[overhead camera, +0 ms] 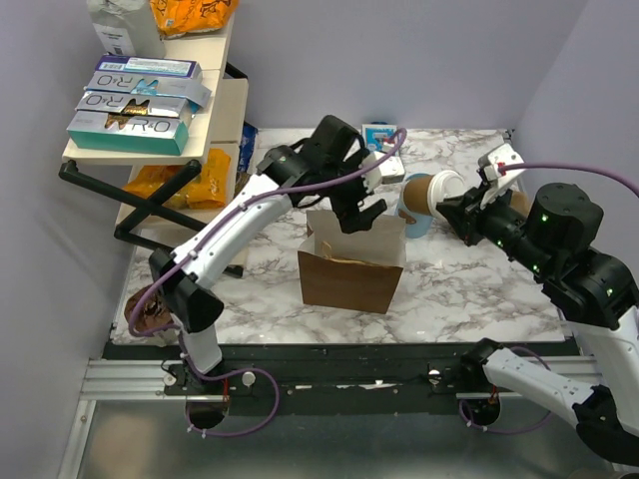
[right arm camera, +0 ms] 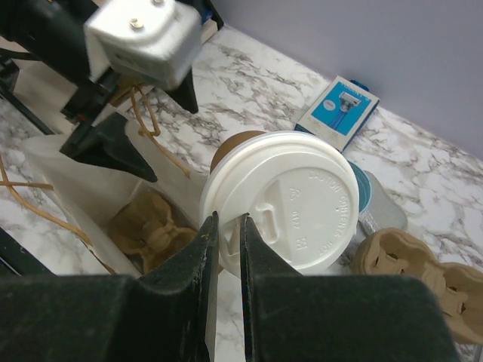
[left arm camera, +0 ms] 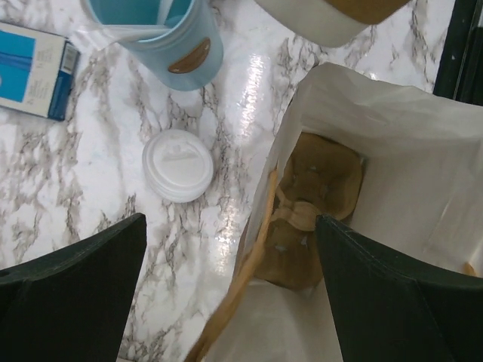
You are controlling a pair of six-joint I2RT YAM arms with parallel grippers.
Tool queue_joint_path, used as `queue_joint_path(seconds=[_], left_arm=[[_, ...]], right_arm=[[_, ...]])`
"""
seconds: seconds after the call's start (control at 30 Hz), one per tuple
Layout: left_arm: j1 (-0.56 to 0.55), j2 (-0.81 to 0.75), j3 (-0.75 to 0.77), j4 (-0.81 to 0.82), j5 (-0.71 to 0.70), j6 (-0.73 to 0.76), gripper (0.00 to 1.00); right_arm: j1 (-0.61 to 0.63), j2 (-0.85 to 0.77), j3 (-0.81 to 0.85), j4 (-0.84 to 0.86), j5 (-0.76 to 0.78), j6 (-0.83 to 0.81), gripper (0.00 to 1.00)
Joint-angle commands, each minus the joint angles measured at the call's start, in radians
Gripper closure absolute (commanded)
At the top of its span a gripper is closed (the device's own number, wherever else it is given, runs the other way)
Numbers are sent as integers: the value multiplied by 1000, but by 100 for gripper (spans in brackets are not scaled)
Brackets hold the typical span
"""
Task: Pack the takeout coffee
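While the left fingers (left arm camera: 68, 294) gape, the right fingers (right arm camera: 185, 286) pinch the tan takeout coffee (right arm camera: 235, 145) (tipped sideways) by its white lid (right arm camera: 290, 196).

stacked boxes (overhead camera: 138, 105) read "ro" (partly hidden)

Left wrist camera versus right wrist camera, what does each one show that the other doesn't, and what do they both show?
Only the left wrist view: a loose white lid lying flat on the table. Only the right wrist view: the right fingers pinching the lid rim of the takeout coffee, and a spare pulp carrier on the table. Both: the open paper bag with a carrier inside, the blue box and the blue mug.
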Motion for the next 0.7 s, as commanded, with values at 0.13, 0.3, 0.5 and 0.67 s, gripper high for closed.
queue_joint_path(seconds=[0.13, 0.3, 0.5, 0.67], left_arm=[[-33, 158, 153, -133, 51, 94, 17], [-35, 84, 36, -45, 33, -3, 71], [-36, -94, -159, 126, -174, -258, 100], [-36, -167, -162, 61, -441, -624, 100]], right_arm=[[-3, -62, -57, -13, 6, 17, 99], [-4, -61, -52, -27, 30, 23, 99], [-3, -87, -55, -28, 56, 38, 99], [-3, -67, -60, -25, 53, 55, 99]])
